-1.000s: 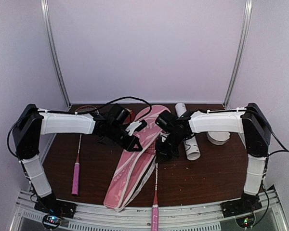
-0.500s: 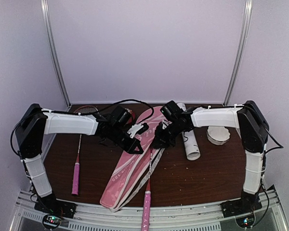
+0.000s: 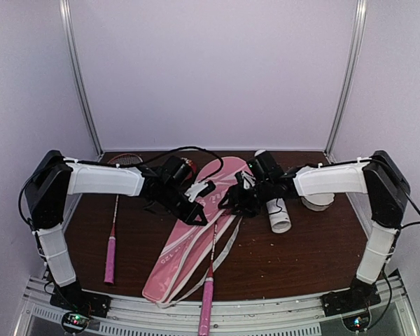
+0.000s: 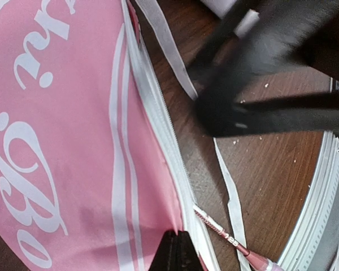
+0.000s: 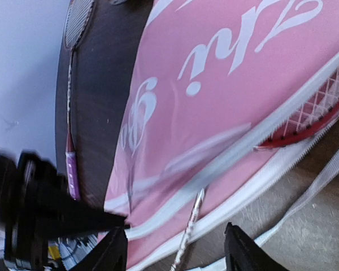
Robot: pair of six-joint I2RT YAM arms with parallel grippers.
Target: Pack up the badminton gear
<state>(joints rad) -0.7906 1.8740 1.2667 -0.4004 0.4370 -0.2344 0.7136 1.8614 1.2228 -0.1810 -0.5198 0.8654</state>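
The pink bag (image 3: 189,245) lies slanted across the table, its zip side open. My left gripper (image 3: 196,204) is shut on the edge of the bag's upper flap (image 4: 158,214) and holds it up. One racket is partly inside the bag: its red-framed head (image 5: 305,121) shows in the opening, its shaft (image 5: 189,231) runs out, and its pink handle (image 3: 206,311) reaches the front edge. My right gripper (image 5: 178,254) is open over that shaft, apart from it. A second racket (image 3: 110,255) lies at the left. The white tube (image 3: 274,206) lies right of the bag. No shuttlecock shows.
A white round piece (image 3: 316,199) sits at the right, behind my right arm. The bag's white strap (image 4: 229,192) trails on the wood beside the shaft. A metal rail (image 3: 266,308) runs along the front edge. Both grippers stand close together over the bag's opening.
My right gripper has opened and let go of the racket shaft, then drawn back and up. The racket has slid further into the bag, its handle swinging left. The left gripper kept its hold.
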